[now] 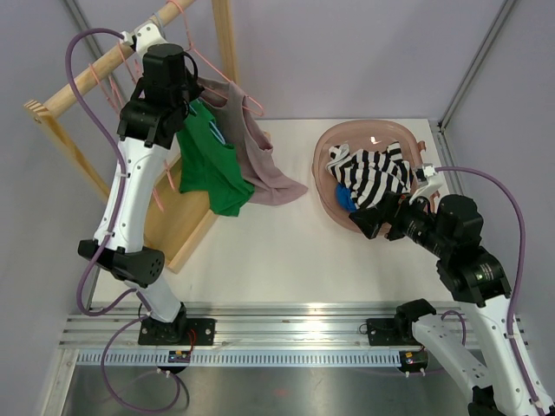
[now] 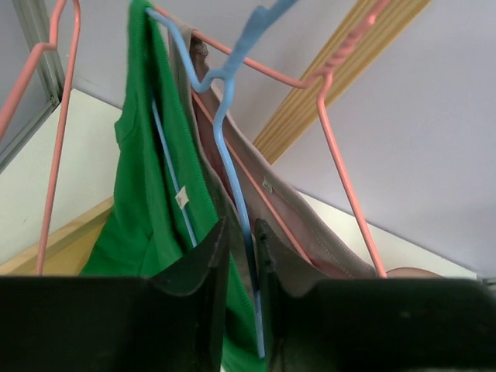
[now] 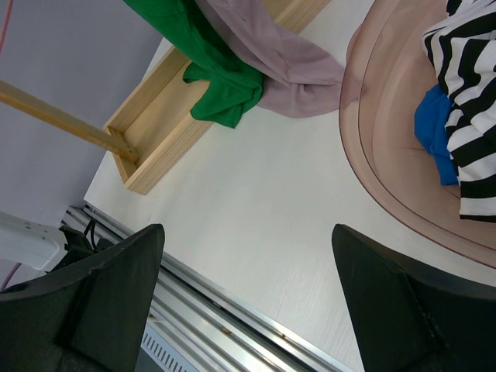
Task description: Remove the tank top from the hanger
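The right tool point(image 3: 248, 232) hangs released, fingers wide, over the bench point(image 1: 286, 251) at the near right, just beside a pink basin point(image 1: 323, 195) holding a striped garment point(image 1: 373, 173). Far left, at the wooden rack point(image 1: 87, 78), the left tool point(image 2: 242, 232) is nearly closed around the wire of the blue hanger point(image 2: 235, 182). That hanger carries the green tank top point(image 2: 147, 194), which hangs beside a mauve garment point(image 1: 260, 156).

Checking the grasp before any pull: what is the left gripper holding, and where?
Left gripper: its jaws stand close on either side of the wire arm of the blue hanger, below the hook; whether they clamp it cannot be told.
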